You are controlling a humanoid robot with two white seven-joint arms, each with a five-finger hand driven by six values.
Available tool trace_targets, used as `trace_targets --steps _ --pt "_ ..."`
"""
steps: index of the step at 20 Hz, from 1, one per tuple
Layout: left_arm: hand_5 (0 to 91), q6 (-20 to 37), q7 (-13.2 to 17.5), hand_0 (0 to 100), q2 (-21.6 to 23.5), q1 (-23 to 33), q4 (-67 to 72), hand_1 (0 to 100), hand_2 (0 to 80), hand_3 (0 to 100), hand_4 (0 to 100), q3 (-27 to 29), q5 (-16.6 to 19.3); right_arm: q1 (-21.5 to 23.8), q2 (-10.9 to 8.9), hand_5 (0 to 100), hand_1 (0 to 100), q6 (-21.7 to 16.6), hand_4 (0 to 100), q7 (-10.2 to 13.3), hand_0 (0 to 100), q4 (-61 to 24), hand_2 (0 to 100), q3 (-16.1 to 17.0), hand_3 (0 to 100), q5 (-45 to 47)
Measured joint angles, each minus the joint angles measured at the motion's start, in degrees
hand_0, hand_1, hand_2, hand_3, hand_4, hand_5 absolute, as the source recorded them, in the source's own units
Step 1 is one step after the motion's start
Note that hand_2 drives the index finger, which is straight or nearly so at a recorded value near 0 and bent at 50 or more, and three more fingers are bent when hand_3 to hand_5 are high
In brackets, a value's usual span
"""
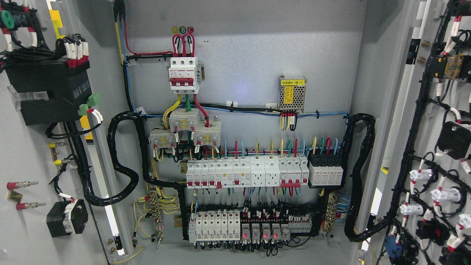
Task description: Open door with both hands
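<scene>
A grey electrical cabinet fills the head view with both doors swung wide. The left door (pixel 25 154) shows its inner face at the picture's left, carrying a black box and wired parts. The right door (pixel 434 121) shows its inner face at the right, lined with black cable runs and white fittings. Between them the back panel (pixel 250 48) is exposed. Neither of my hands nor any part of my arms appears in the picture.
On the back panel sit a red and white main breaker (pixel 183 75), a perforated power supply (pixel 291 92), a row of white breakers (pixel 246 173) and a lower row of relays with red lights (pixel 257 230). Thick black cable looms (pixel 121 158) loop at both sides.
</scene>
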State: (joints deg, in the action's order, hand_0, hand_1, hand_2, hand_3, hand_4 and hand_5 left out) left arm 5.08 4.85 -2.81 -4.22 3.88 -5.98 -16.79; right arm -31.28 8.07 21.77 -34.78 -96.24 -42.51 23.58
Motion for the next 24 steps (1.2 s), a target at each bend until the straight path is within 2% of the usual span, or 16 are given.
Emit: trace_targets --steps 4,6,8,9,11,13,16,18,22,24 --pt "0.0 -0.1 0.0 0 -0.2 -0.1 -0.3 0 0.0 0 0 0.0 0.0 3.3 -2.09 0 0 -0.1 0 -0.1 22 -1.3 0 3.5 0 -0.1" --pt "0.0 -0.2 0.0 0 -0.2 0.0 -1.2 0 0.0 0 0 0.0 0.0 5.9 -3.87 0 0 -0.3 0 0.0 22 -2.5 0 5.7 0 -0.2" --pt "0.0 -0.1 0.0 0 -0.2 1.1 -3.3 0 0.0 0 0 0.0 0.0 8.8 -5.85 0 0 -0.9 0 3.0 22 -3.8 0 8.2 0 -0.3" --pt "0.0 -0.1 0.1 0 -0.2 1.8 -5.1 0 0.0 0 0 0.0 0.0 10.3 -6.68 0 0 -1.8 0 5.3 22 -4.4 0 9.3 0 -0.3" --pt "0.0 0.0 0.2 0 0.0 4.0 -9.7 0 0.0 0 0 0.0 0.0 14.1 -8.57 0 0 -4.0 0 8.4 22 -5.9 0 11.9 0 -0.3" --pt "0.0 0.0 0.2 0 0.5 6.0 -15.5 0 0.0 0 0 -0.1 0.1 18.0 -10.04 0 0 -6.2 0 10.1 22 -7.5 0 14.3 0 -0.3" --pt "0.0 0.0 0.0 0 1.0 9.2 -24.5 0 0.0 0 0 -0.1 0.4 24.4 -11.89 0 0 -8.7 0 11.2 22 -9.9 0 17.8 0 -0.3" --pt "0.0 0.0 2.9 0 1.4 11.9 -31.4 0 0.0 0 0 -0.1 0.6 28.3 -12.91 0 0 -11.4 0 11.5 21 -11.6 0 20.3 0 -0.3" --pt "0.0 0.0 15.2 0 2.7 17.9 -46.4 0 0.0 0 0 -0.2 0.8 35.5 -15.09 0 0 -18.3 0 11.7 21 -14.4 0 25.7 0 -0.3" --pt "0.0 0.1 18.0 0 3.1 20.6 -54.0 0 0.0 0 0 -0.2 0.9 38.6 -16.36 0 0 -21.6 0 11.8 21 -15.7 0 28.6 0 -0.3"
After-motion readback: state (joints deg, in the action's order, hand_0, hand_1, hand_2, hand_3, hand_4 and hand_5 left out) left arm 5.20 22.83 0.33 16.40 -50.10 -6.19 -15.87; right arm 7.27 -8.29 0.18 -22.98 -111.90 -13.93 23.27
